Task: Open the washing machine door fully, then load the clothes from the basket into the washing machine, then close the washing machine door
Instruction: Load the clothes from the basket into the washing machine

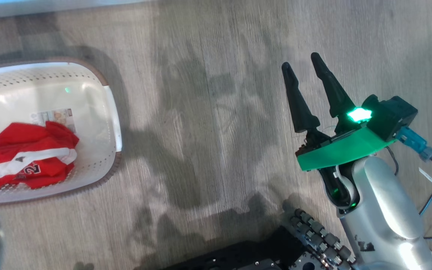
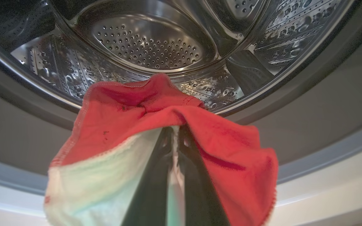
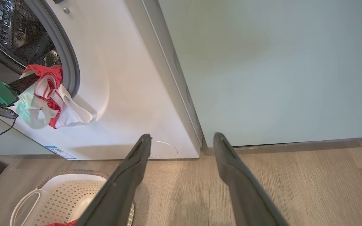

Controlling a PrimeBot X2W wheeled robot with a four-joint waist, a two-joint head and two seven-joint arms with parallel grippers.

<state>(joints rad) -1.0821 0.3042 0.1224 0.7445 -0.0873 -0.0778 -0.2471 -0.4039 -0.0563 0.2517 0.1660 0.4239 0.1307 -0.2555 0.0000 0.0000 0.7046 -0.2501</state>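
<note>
My left gripper [image 2: 176, 128] is shut on a red garment with white trim [image 2: 130, 106], held at the lower lip of the washing machine's steel drum [image 2: 146, 47]. From the right wrist view the same garment [image 3: 47, 94] hangs over the grey gasket at the front of the white washing machine [image 3: 121, 94]. Another red piece of the clothes [image 1: 24, 157] lies in the cream basket [image 1: 105, 97] on the floor. My right gripper [image 1: 301, 62] hovers open and empty over bare floor, well right of the basket. The washing machine door is open, its dark edge just in view at the left of the right wrist view.
A pale green cabinet [image 3: 278, 62] stands directly right of the washer. The basket [image 3: 61, 194] sits on the wooden floor just in front of the machine. My dark wheeled base [image 1: 246, 255] fills the lower edge of the head view.
</note>
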